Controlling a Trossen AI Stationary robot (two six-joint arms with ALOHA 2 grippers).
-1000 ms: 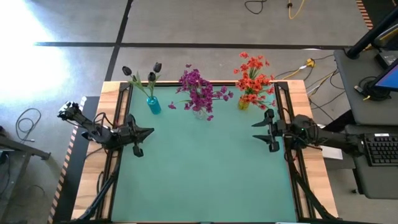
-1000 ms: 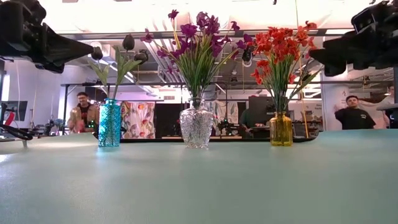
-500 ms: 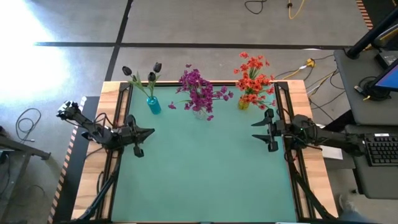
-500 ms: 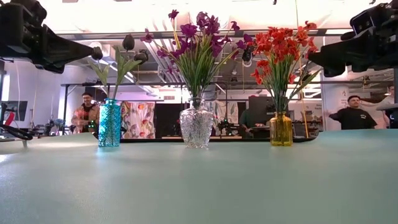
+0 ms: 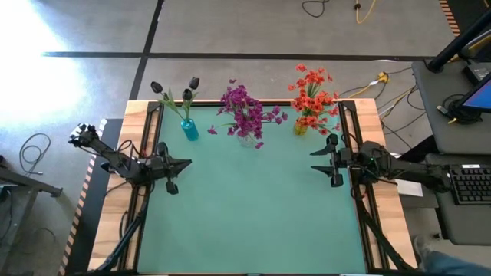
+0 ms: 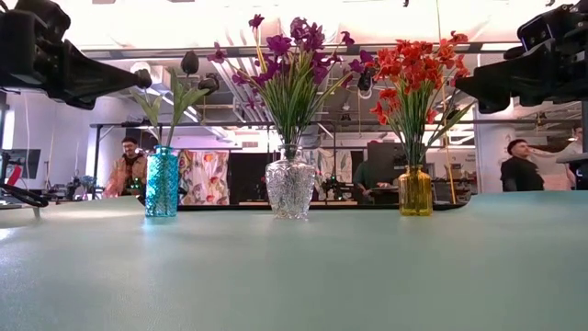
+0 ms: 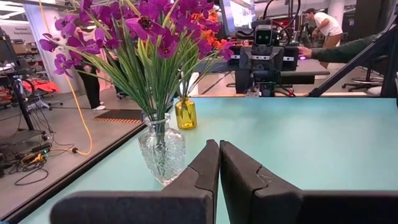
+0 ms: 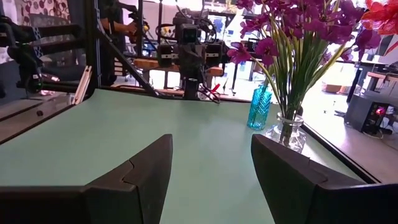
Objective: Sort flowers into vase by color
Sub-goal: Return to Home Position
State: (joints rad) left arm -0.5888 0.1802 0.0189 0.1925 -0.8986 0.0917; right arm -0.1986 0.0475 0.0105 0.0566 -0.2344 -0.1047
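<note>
— Noticed any change?
— Barely: saw left jaws, pressed together, moved slightly inward at worktop's (image 5: 253, 207) left; right jaws spread, unmoved.
— Flowers (image 6: 292, 64)?
— Stayed sorted along far edge: black buds (image 5: 186, 94) in blue vase (image 5: 189, 129), purple cluster (image 5: 245, 111), orange cluster (image 5: 312, 96). Looked finished.

The floor (image 5: 253, 31) is grey concrete, crossed by a dark strip (image 5: 230, 55) and washed by a bright patch of light (image 5: 34, 54) at one corner. A yellow cable (image 5: 364, 19) lies loose on it. A dark desk (image 5: 426, 86) carries a keyboard (image 5: 469, 185). Farther back, under ceiling beams, two people (image 6: 126, 170) (image 6: 519, 172) stand near a patterned panel (image 6: 204, 176).
</note>
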